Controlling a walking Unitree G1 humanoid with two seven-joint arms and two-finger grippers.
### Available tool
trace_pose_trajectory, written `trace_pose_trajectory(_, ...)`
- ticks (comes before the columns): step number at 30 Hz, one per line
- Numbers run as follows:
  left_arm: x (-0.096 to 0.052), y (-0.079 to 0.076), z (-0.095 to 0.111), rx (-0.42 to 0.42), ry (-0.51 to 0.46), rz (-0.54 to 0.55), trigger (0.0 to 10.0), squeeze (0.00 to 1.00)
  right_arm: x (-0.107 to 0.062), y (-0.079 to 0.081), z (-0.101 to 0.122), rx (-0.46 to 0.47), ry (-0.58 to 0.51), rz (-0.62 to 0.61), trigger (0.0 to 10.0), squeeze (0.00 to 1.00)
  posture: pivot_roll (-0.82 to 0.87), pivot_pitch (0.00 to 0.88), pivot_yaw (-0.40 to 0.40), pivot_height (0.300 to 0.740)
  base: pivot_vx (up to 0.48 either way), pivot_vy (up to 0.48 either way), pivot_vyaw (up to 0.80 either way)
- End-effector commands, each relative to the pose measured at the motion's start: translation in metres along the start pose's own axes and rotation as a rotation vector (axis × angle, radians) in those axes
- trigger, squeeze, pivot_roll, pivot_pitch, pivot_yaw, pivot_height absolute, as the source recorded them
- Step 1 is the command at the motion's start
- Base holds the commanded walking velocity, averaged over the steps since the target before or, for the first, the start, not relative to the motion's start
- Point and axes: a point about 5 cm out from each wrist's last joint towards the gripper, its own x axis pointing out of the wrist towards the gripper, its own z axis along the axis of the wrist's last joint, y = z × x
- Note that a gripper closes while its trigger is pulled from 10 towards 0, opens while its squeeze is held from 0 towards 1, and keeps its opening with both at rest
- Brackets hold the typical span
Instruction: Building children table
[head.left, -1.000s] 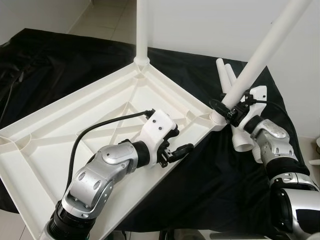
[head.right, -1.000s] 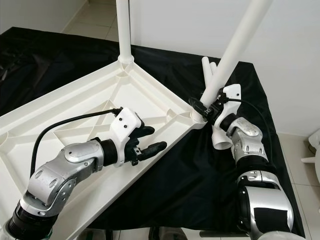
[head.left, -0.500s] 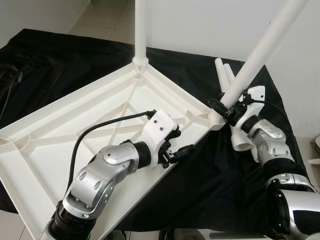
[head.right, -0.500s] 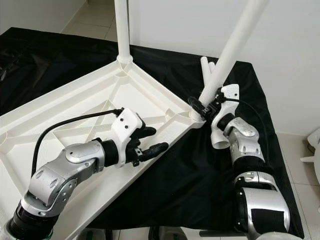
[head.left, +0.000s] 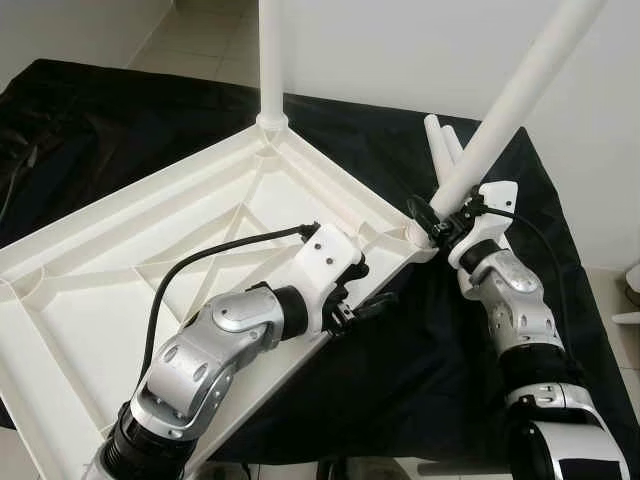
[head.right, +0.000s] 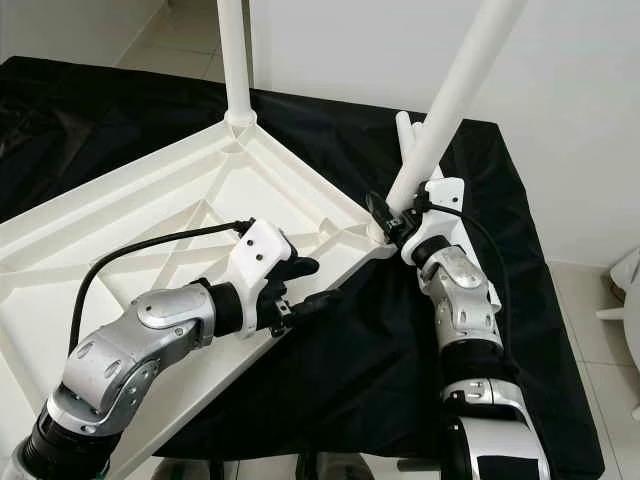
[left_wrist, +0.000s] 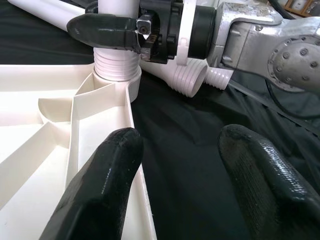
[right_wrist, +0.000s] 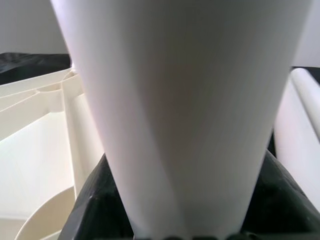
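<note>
- A black cloth (head.left: 120, 110) covers the work surface under everything.
- The white tabletop (head.left: 150, 250) lies underside up on it, ribs showing.
- One leg (head.left: 270, 50) stands upright in the far corner socket.
- A tilted leg (head.left: 500, 110) sits in the near corner socket, clamped between the right gripper (head.left: 437, 222) fingers just above its threaded base.
- Two spare legs (left_wrist: 192, 80) lie just beyond those fingers.
- The left gripper (left_wrist: 175, 165) is spread wide, one finger (left_wrist: 100, 190) over the tabletop's rim.
</note>
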Motion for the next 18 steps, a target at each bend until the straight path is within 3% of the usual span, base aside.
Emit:
trace_pose_trajectory(1, 0.002, 0.000, -0.003, -0.008, 0.012, 0.017, 10.0, 0.00, -0.002, 0.004, 0.001, 0.024, -0.001, -0.063, 0.0, 0.00, 0.05, 0.095, -0.068, 0.740, 0.000, 0.000, 0.00)
trace_pose_trajectory(3, 0.002, 0.000, -0.003, -0.008, 0.012, 0.017, 10.0, 0.00, -0.002, 0.004, 0.001, 0.024, -0.001, -0.063, 0.0, 0.00, 0.05, 0.095, -0.068, 0.740, 0.000, 0.000, 0.00)
trace_pose_trajectory(6, 0.002, -0.001, -0.003, -0.010, 0.011, 0.014, 10.0, 0.00, -0.009, 0.013, 0.004, 0.005, 0.004, -0.174, 0.0, 0.00, 0.05, 0.093, -0.070, 0.740, 0.000, 0.000, 0.00)
trace_pose_trajectory(16, 0.002, 0.000, -0.004, -0.009, 0.012, 0.014, 10.0, 0.00, -0.017, 0.025, 0.007, 0.000, -0.008, -0.281, 0.0, 0.00, 0.05, 0.088, -0.069, 0.740, 0.000, 0.000, 0.00)
trace_pose_trajectory(18, 0.002, 0.000, -0.004, -0.007, 0.014, 0.014, 10.0, 0.00, -0.022, 0.029, 0.006, -0.003, -0.004, -0.362, 0.0, 0.00, 0.05, 0.088, -0.068, 0.740, 0.000, 0.000, 0.00)
